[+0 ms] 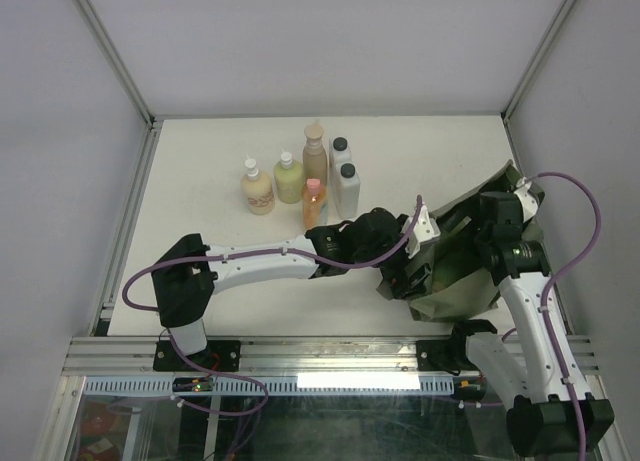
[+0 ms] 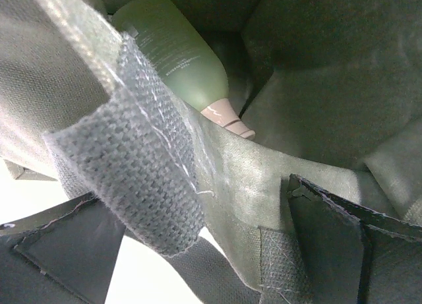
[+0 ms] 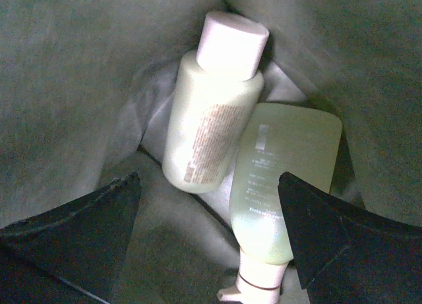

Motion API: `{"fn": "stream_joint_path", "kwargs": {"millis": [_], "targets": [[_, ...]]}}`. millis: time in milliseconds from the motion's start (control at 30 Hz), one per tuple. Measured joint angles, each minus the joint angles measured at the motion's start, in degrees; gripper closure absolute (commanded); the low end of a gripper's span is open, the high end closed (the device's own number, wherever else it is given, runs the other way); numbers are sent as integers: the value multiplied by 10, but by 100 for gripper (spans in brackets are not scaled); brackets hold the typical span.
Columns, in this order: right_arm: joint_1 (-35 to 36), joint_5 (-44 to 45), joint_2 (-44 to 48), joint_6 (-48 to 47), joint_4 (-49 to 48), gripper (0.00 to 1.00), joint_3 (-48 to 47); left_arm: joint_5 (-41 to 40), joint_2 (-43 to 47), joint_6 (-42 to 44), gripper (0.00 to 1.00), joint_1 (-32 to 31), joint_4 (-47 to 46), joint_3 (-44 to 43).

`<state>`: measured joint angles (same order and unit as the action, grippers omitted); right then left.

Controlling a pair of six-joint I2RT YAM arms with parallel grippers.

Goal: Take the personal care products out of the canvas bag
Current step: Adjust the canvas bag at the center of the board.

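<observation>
The olive canvas bag (image 1: pixel 455 271) lies slumped at the table's right with its mouth toward the arms. Two personal care products lie inside it: a pale yellow-green bottle (image 3: pixel 211 119) with a white cap, and a green bottle (image 3: pixel 280 179) with a pale spout, which also shows in the left wrist view (image 2: pixel 178 60). My right gripper (image 3: pixel 211 241) is down in the bag, open, with its fingers above the two bottles and touching nothing. My left gripper (image 2: pixel 204 251) is open at the bag's rim, with fabric and a strap (image 2: pixel 132 165) between its fingers. Several bottles (image 1: pixel 300 181) stand on the table.
The standing bottles cluster at the back centre of the white table (image 1: pixel 200 271). Grey enclosure walls and metal posts (image 1: pixel 130 211) bound the table on three sides. An aluminium rail (image 1: pixel 330 356) runs along the near edge by the arm bases.
</observation>
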<state>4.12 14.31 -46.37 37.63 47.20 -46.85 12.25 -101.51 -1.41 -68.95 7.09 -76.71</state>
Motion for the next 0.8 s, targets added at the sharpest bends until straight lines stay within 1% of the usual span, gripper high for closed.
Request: {"fn": "stream_joint_path", "kwargs": {"millis": [67,100,167,300,400,567,667,800], "targets": [[-20,-17,-10,-4,-25,14,9,0,-5,6,1,-2,0,-2],[-24,-20,-14,-7,-39,18,14,0,-8,8,1,-3,0,-3],[-30,-21,-23,-8,-52,21,18,0,-12,9,1,-4,0,-7],[-46,-19,-32,-18,-70,22,18,-3,-12,14,1,-5,0,-9],[-52,-18,-32,-25,-80,24,18,-3,-12,21,1,-5,1,-10],[-61,-43,-47,-25,-80,23,17,-5,-13,26,1,-2,24,-34],[-62,-77,-49,-33,-65,22,17,-2,-15,24,1,11,53,-66],[-63,-134,-40,-70,-31,21,13,1,-16,23,1,33,88,-106]]}}
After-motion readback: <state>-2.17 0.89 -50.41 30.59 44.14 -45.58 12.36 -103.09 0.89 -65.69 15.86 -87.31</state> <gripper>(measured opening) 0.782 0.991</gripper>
